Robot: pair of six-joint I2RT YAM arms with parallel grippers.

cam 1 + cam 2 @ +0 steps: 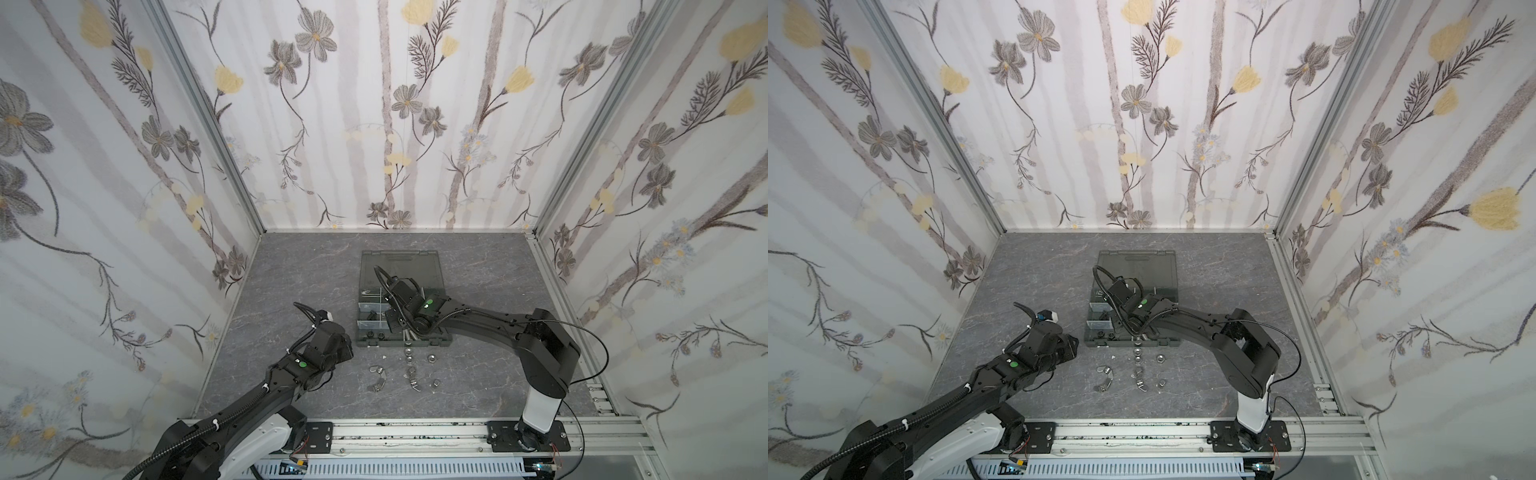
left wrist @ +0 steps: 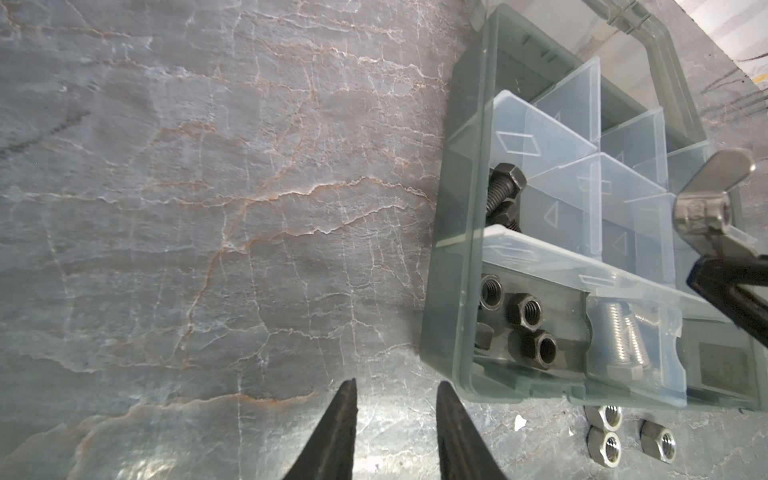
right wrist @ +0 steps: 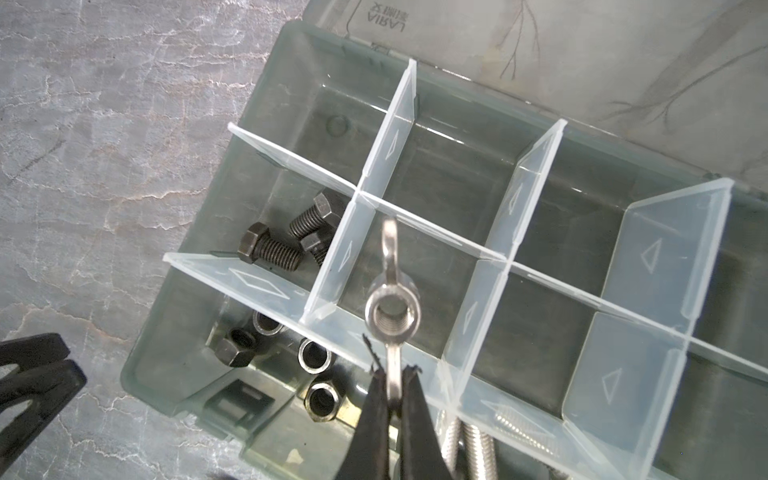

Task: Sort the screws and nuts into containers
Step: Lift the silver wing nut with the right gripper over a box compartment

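Observation:
My right gripper [image 3: 392, 374] is shut on one wing of a silver wing nut [image 3: 392, 316] and holds it above a middle compartment of the grey organizer box [image 3: 178, 332], which has nothing in it. The same wing nut [image 2: 706, 203] shows in the left wrist view. One compartment holds black screws [image 3: 270, 251], another black nuts [image 3: 318, 399], another silver screws [image 3: 478, 449]. My left gripper [image 2: 397, 390] hangs open over bare table beside the box's left wall [image 2: 449, 291], with nothing between its fingers.
Loose silver nuts [image 1: 409, 353] and wing nuts [image 1: 378, 370] lie on the table in front of the box [image 1: 432, 341]. Its smoky lid [image 1: 399, 266] lies open behind. An aluminium rail [image 1: 415, 432] runs along the front edge, and papered walls enclose the table.

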